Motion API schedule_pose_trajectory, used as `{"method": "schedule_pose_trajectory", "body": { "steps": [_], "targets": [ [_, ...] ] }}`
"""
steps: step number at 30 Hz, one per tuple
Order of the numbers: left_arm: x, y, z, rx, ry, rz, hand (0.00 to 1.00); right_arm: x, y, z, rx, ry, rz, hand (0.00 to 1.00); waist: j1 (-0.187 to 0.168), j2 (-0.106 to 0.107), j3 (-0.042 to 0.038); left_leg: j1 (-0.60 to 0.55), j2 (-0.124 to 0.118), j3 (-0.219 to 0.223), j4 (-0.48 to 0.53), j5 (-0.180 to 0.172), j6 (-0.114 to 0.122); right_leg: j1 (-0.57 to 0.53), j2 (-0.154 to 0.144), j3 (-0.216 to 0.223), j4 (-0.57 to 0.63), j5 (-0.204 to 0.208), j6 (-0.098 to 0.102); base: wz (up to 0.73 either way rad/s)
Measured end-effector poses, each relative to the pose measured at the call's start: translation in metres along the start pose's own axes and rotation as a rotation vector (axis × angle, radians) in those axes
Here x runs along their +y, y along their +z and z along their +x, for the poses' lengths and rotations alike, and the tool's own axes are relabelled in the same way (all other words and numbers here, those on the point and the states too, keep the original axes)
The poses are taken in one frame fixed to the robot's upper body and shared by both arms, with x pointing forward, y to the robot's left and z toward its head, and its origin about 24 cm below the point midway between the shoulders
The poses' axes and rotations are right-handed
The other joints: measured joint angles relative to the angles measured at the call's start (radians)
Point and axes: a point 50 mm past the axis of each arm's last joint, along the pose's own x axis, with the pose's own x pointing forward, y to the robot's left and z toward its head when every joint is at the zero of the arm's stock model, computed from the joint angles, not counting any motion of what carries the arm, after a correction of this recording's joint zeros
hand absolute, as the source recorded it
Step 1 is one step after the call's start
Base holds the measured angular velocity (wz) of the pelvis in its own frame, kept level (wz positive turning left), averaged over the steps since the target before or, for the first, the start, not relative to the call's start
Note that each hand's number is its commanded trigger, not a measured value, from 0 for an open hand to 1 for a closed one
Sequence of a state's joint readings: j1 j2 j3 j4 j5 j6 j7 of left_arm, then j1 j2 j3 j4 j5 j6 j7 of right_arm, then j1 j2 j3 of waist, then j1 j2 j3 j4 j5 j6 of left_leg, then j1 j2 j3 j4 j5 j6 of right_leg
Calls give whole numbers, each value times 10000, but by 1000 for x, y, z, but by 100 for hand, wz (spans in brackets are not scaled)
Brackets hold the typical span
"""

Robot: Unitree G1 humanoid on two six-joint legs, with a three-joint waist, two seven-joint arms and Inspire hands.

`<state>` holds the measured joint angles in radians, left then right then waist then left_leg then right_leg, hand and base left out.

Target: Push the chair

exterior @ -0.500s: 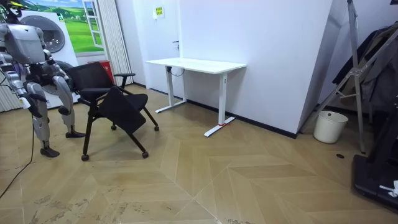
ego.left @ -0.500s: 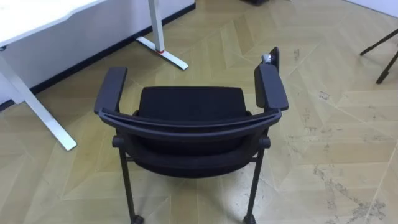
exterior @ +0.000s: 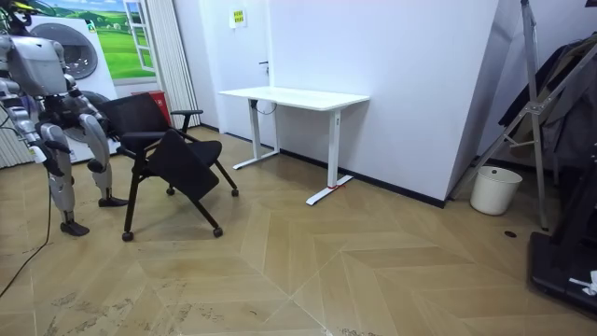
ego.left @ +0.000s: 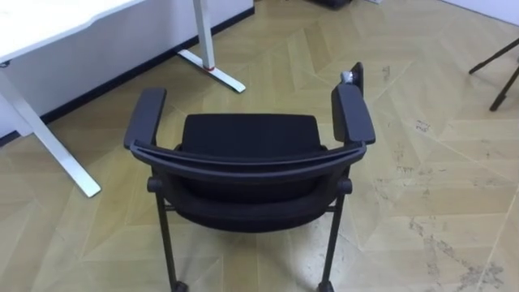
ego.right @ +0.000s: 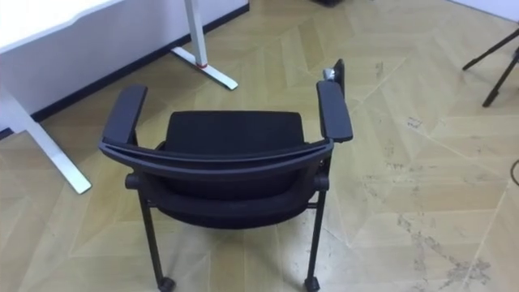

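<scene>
Chair [ego.left: 247,138] on castors, on the wooden floor directly before the robot, backrest [ego.left: 243,159] nearest, seat facing straight ahead, the white bench [ego.left: 49,20] at front left. In the room view the robot stands just behind the chair; whether its hands [exterior: 43,149] are released or clenched cannot be told. Likely hazards: an off-centre push may swivel the chair, driving the left armrest [ego.left: 144,116] into the bench leg [ego.left: 49,146]; a high push could tip it.

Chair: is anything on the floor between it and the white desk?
Nothing visible: bare wood floor separates the chair from the white desk at the robot's front left. The desk's red-marked foot juts out ahead of the chair's left side, apart from it; a straight push might meet it.
</scene>
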<state>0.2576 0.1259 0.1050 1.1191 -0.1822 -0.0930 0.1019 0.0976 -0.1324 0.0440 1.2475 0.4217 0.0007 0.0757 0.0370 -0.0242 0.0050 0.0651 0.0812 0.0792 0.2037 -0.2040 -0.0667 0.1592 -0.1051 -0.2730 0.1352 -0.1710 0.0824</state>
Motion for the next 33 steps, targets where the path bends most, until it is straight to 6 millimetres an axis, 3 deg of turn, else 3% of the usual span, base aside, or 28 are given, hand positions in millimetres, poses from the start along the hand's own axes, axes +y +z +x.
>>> {"method": "schedule_pose_trajectory", "body": {
  "steps": [7, 17, 21, 27, 33],
  "targets": [
    [5, -8, -2, 187, 471, 31, 0, -3, -4, 0, 153, -267, -95, 0, 246, -19, 65, -36, 1, -26, 26, -4, -3, -35, -2, -62, -3, -5, 6, 0],
    [13, -15, -5, 284, 815, -261, 0, -7, 4, 0, -53, -274, -191, 0, 567, 28, 10, -410, -56, -584, 262, -3, -3, 13, -5, -614, -26, -25, 27, 16],
    [18, -19, -7, 353, 978, -379, 0, -8, 12, 1, -242, -292, -220, 0, 741, 59, 9, -408, -71, -631, 280, -4, -3, 93, -6, -627, -26, -28, 32, 4],
    [30, -15, -10, -103, 1743, -1122, 0, -13, 17, 0, -479, -418, -188, 0, 936, 158, 18, -462, -102, -881, 349, -4, -5, 170, -5, -950, -25, -48, 43, 12],
    [46, 5, -14, -1301, 2901, -1933, 0, -24, 22, -2, -735, -950, -413, 0, 1081, 277, 8, -730, -172, -1212, 534, 20, -31, 157, -11, -1225, -26, -124, -4, 15]
  ]
}}
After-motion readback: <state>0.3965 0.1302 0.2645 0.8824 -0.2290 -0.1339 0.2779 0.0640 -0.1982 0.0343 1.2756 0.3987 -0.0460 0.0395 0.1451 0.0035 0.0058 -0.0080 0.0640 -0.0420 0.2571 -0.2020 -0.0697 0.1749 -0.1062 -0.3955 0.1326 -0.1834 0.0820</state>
